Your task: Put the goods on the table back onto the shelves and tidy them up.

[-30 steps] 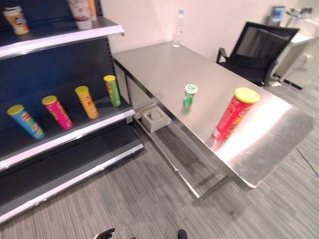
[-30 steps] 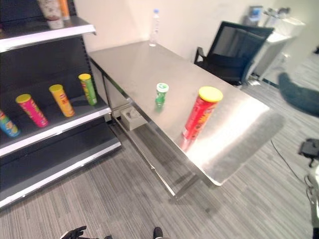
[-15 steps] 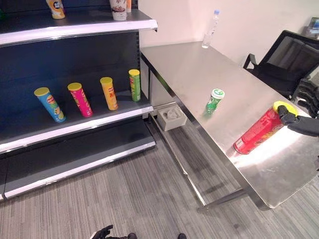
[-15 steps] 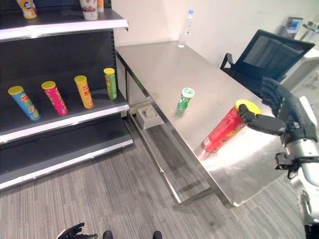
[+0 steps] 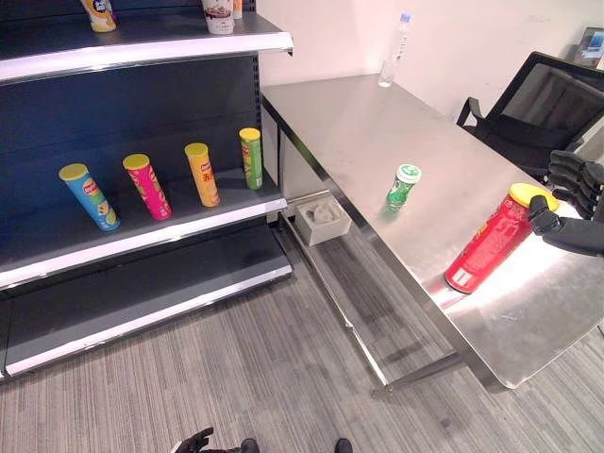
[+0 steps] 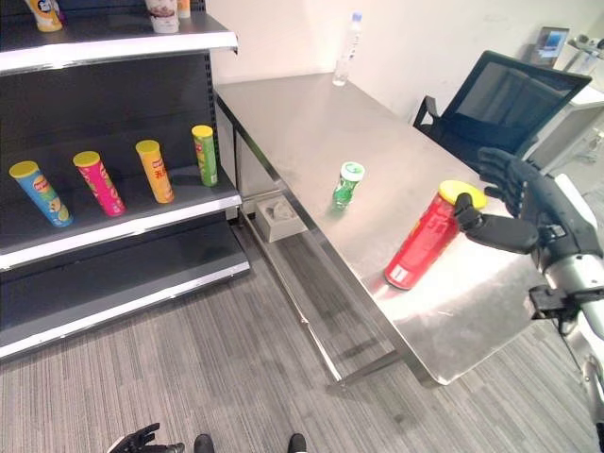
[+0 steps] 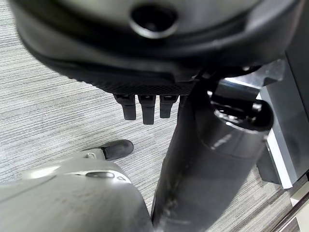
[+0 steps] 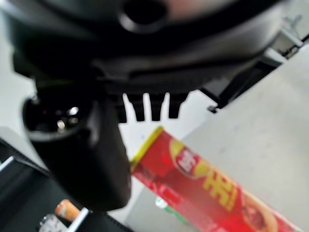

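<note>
Four tall crisp tubes [image 5: 147,186] stand on the dark shelf [image 5: 142,247]; the steel counter [image 5: 359,123] holds one red tube [image 5: 486,242], one green cup [image 5: 402,186] and one clear bottle [image 5: 395,49].

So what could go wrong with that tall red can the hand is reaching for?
The red can is tall and narrow, and the right hand is open with its thumb at the yellow lid. A push up there might knock it over. It also stands near the table edge, so it could roll off onto the floor.

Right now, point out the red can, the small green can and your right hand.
red can [image 6: 421,240], right eye view, middle of its red body.
small green can [image 6: 346,185], right eye view, its green side.
right hand [image 6: 517,203], right eye view, the palm.
</note>
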Available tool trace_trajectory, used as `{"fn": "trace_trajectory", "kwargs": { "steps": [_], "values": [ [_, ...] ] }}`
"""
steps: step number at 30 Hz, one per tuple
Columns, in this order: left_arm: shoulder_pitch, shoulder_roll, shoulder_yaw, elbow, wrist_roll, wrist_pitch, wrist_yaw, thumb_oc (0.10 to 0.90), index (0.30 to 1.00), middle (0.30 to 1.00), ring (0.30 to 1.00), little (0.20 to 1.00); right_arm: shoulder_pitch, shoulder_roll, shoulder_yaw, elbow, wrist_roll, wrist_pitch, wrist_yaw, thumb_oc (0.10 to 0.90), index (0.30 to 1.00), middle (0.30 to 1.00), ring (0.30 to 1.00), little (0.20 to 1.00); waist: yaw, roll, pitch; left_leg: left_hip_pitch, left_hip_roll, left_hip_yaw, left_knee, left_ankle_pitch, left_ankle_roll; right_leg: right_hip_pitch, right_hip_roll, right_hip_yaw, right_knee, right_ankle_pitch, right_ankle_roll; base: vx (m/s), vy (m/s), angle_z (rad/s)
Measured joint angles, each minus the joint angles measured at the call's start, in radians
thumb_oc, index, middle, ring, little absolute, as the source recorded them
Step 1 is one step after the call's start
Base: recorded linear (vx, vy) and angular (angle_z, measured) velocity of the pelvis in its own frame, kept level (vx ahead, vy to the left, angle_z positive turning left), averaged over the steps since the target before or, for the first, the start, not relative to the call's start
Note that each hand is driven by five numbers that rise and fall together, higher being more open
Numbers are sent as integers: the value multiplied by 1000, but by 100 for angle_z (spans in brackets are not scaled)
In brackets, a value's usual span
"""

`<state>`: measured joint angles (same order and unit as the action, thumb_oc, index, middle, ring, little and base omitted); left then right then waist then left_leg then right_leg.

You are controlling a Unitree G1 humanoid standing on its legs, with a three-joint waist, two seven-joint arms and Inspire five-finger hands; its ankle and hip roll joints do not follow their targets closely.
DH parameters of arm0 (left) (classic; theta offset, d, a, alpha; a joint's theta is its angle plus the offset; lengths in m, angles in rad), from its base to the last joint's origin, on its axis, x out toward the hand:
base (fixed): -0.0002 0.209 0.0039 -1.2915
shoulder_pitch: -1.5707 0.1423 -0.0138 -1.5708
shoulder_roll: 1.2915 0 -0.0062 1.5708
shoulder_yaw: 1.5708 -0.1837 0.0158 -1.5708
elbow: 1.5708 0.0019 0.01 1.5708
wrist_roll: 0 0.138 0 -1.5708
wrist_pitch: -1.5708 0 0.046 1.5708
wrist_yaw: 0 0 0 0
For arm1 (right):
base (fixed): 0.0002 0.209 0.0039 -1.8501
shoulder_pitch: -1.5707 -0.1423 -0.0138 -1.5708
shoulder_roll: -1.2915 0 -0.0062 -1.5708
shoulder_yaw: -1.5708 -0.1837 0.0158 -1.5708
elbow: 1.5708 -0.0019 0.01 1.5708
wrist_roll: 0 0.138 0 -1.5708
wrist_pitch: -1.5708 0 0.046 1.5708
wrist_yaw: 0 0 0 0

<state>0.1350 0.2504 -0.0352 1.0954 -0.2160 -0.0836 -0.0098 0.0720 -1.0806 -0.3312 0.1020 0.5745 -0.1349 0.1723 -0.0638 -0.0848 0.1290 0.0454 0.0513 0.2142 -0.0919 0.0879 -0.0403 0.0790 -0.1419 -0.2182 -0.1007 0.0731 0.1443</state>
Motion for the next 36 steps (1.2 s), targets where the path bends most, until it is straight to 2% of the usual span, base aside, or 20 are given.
{"fn": "trace_trajectory", "kwargs": {
  "steps": [3, 4, 5, 9, 11, 14, 20, 27, 29, 31, 36],
  "values": [
    [0, 0, 1, 0, 0, 0, 1, 800, 900, 900, 900, 900, -16, 8, 13, 2, -3, 1, -3, 800, 900, 900, 900, 900, 2, 1, 0, 0, 0, 0, 0, 0, 0, 1, 0, 0, 0, 0, 0, 0, 0, 0],
    [0, 0, 2, 2, 0, 0, 1, 800, 900, 900, 900, 900, -32, 24, 15, 5, -4, 1, -7, 800, 900, 900, 900, 900, 2, 1, 0, 1, 0, 0, 0, 0, 0, 1, 0, 0, 0, 0, 0, 0, 0, 0],
    [0, 0, 4, 1, 0, 0, 2, 800, 900, 900, 900, 900, -71, 79, 15, 7, -4, 1, -37, 800, 900, 900, 900, 900, 1, 1, 0, 1, 0, 0, 0, 0, 0, 1, 0, 0, 0, 0, 0, 0, 0, 0],
    [-1, -1, 9, -2, 0, 0, 4, 800, 900, 900, 900, 900, -91, 112, 13, 5, -8, -1, -83, 800, 900, 900, 900, 900, 18, 9, 6, 4, -1, -2, 0, 0, 0, 5, 0, -1, 0, -1, 1, 0, 0, 0],
    [-1, -1, 9, -4, 0, -1, 6, 800, 900, 900, 900, 900, -119, 183, 9, -2, -12, -22, -143, 800, 900, 900, 900, 900, 29, 17, 9, 4, -1, -7, -2, 0, 0, 9, -1, -10, 0, -2, 2, 23, 5, 9],
    [-2, -1, 12, -6, 1, -1, 9, 800, 900, 900, 900, 900, -130, 244, -10, -8, -13, -32, -185, 800, 900, 900, 900, 900, 41, 17, 10, 4, -1, -14, -4, -3, -5, 13, -1, -18, 0, -4, 2, 15, 3, 8],
    [-2, -2, 12, -6, 1, 0, 23, 800, 900, 900, 900, 900, -165, 297, -11, -8, 4, -59, -258, 800, 900, 900, 900, 900, 51, 19, 10, 1, -4, -24, 0, 0, 0, 16, -2, -23, 0, -5, 0, 7, 8, 4],
    [-3, -1, 14, -6, 1, 0, 23, 800, 900, 900, 900, 900, -167, 298, -10, -8, 74, -66, -265, 800, 900, 900, 900, 900, 52, 16, 12, 2, -4, -26, 0, 0, 0, 17, -1, -25, 0, -5, 0, 0, 0, 0],
    [-3, 0, 14, -6, -1, 0, 23, 800, 900, 900, 900, 900, -171, 298, -10, -8, 131, -68, -260, 800, 900, 900, 900, 900, 52, 12, 14, 2, -4, -26, -2, 0, 0, 18, -1, -24, 0, -5, 0, 0, 0, 0],
    [-3, 2, 17, -7, -2, 0, 23, 800, 900, 900, 900, 900, -174, 298, -9, -8, 193, -70, -237, 800, 900, 900, 900, 900, 52, 5, 18, 2, -4, -26, -3, 1, -1, 18, -1, -24, 0, -5, 0, 0, 0, 0],
    [-3, 8, 18, -7, -17, 0, 22, 800, 900, 900, 900, 900, -174, 297, -4, -8, 225, -70, -173, 800, 900, 900, 900, 900, 52, -7, 24, 2, -3, -26, 0, 1, -1, 18, -1, -24, 0, -4, 0, 0, 0, 0]
  ]
}}
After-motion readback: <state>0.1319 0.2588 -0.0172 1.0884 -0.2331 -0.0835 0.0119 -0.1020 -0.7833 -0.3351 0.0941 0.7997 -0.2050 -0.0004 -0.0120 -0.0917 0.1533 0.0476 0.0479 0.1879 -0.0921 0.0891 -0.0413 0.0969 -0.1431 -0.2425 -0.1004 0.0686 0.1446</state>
